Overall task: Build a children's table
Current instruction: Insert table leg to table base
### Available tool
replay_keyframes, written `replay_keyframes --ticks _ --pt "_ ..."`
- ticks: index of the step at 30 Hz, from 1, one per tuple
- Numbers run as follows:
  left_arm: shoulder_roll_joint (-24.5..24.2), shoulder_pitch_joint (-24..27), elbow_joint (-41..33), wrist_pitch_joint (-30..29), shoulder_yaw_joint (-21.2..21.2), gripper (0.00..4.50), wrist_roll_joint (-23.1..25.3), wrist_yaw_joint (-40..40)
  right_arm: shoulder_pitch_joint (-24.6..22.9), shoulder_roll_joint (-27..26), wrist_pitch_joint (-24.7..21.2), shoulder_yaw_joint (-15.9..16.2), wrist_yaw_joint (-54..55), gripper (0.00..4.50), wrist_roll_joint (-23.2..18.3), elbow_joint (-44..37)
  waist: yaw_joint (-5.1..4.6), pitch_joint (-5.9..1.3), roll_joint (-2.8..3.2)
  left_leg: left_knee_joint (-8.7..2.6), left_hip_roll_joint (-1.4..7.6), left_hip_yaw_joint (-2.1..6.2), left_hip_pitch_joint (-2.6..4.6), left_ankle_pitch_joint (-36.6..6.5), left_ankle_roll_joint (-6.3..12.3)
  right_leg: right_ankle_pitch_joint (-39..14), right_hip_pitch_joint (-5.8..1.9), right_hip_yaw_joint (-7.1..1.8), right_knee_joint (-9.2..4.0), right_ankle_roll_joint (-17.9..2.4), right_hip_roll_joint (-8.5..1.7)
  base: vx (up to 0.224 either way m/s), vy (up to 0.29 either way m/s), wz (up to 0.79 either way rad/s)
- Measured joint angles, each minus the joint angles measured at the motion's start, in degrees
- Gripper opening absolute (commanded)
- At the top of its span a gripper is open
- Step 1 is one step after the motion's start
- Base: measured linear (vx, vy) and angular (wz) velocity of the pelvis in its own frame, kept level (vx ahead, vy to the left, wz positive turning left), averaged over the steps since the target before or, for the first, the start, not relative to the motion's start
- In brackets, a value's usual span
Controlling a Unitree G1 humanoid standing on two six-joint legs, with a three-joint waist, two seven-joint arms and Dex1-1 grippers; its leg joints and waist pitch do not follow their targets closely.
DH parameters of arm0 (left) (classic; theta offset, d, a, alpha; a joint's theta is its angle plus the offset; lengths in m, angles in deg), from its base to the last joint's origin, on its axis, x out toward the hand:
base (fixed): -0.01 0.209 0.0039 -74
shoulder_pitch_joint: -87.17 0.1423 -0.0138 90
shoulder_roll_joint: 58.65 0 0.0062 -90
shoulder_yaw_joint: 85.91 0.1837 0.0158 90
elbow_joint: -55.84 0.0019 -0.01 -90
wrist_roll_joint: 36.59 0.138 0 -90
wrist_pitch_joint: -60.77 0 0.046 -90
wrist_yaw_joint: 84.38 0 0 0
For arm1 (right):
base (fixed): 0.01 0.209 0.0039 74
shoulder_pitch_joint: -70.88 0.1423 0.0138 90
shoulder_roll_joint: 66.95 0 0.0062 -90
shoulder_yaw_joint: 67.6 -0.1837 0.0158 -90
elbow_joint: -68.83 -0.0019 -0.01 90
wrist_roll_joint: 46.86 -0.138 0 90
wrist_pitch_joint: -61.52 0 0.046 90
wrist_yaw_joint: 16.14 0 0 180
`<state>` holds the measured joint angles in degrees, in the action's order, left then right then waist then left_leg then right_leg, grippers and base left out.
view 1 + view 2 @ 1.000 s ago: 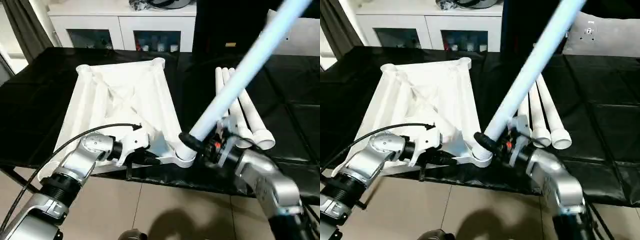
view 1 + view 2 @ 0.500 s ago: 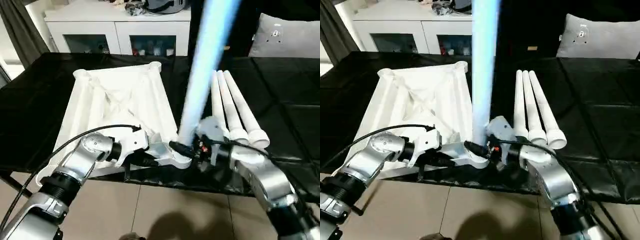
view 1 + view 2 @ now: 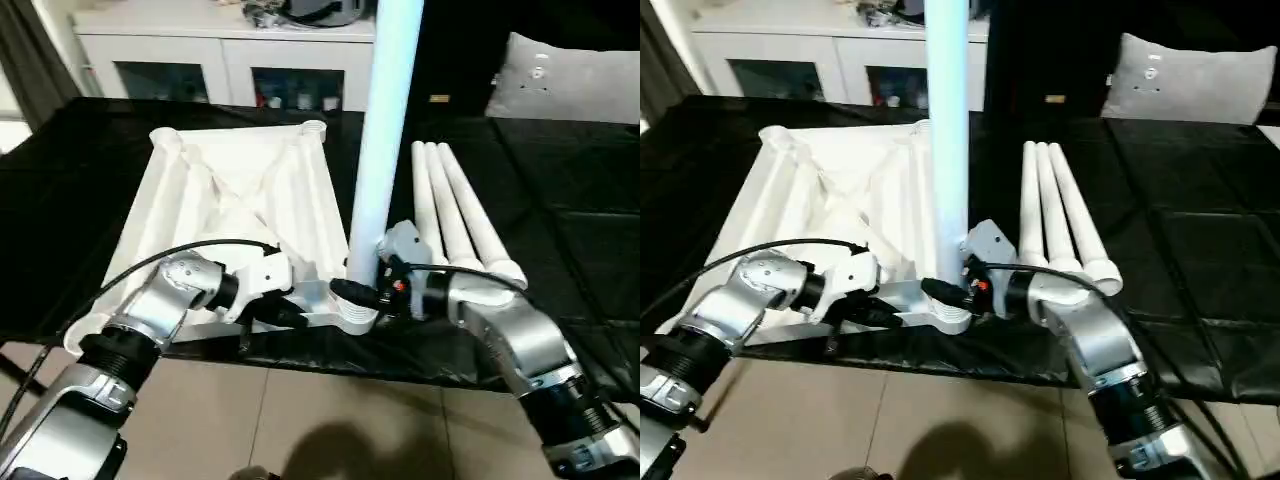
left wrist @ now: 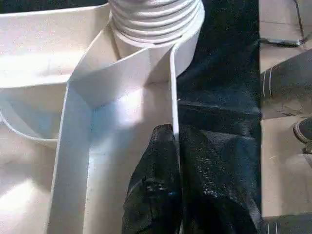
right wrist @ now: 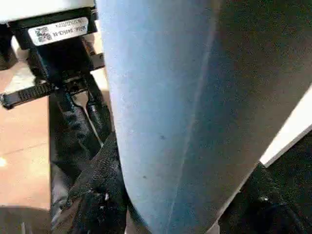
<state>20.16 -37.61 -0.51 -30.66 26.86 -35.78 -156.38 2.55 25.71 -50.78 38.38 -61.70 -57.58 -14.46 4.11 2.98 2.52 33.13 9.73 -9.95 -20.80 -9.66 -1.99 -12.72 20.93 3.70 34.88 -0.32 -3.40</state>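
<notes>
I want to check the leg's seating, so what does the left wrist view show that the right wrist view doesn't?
Left wrist view alone: the ribbed corner socket of the tabletop. Right wrist view alone: the leg close up, between the right gripper's fingers. Shared: the left gripper pinching a thin rim wall of the tabletop, black table cover and tan floor.

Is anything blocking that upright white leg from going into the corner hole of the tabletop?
Nothing visible does. The leg, held by the right gripper, stands upright with its base at the near corner socket of the tabletop. The left gripper pinches the tabletop's rim beside it.
</notes>
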Motion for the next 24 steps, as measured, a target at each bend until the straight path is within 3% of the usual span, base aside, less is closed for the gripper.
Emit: replay_keyframes --ticks 5,9,11,18,24 --pt "-0.87 4.79 -7.77 -7.95 -3.31 0.00 -1.17 3.52 -3.32 -5.10 0.07 -0.66 9.61 1.90 1.75 -2.80 -1.18 0.11 0.02 -0.09 -0.06 -0.01 0.06 -0.01 -0.01 0.00 0.11 -0.06 0.00 0.00 -0.02 0.000 0.000 0.00" --pt "0.47 12.32 -20.15 -17.34 -6.64 0.00 -2.38 10.58 -3.60 -9.81 0.73 -2.32 17.39 1.90 2.52 -2.36 -2.56 0.22 0.40 -0.11 -0.07 0.01 -0.16 -0.09 -0.14 0.01 0.22 -0.09 -0.03 -0.02 -0.04 0.000 0.000 0.00" --pt "2.02 14.14 -23.87 -20.66 -7.27 0.00 -2.37 14.06 -2.32 -10.94 1.25 -2.89 19.81 1.90 3.05 -0.52 -2.79 0.20 0.43 -0.11 -0.07 0.02 -0.23 -0.13 -0.20 0.06 0.42 -0.09 -0.03 -0.11 -0.03 0.000 0.000 0.00" --pt "7.05 15.71 -29.05 -27.27 -7.32 0.00 -0.06 22.34 1.72 -13.55 1.28 -4.95 22.75 1.90 3.71 4.77 -2.37 0.16 0.48 -0.23 0.01 0.02 -0.23 -0.27 -0.44 0.13 0.57 -0.05 0.13 -0.22 0.04 0.000 0.000 0.00" --pt "6.31 15.70 -31.11 -29.31 -6.26 0.00 0.75 23.60 2.50 -14.07 1.22 -4.85 22.65 1.90 4.07 5.68 -2.52 0.00 0.23 -0.23 0.05 0.01 -0.22 -0.42 -0.67 0.18 0.57 -0.06 0.11 -0.31 0.10 0.000 0.000 0.00"
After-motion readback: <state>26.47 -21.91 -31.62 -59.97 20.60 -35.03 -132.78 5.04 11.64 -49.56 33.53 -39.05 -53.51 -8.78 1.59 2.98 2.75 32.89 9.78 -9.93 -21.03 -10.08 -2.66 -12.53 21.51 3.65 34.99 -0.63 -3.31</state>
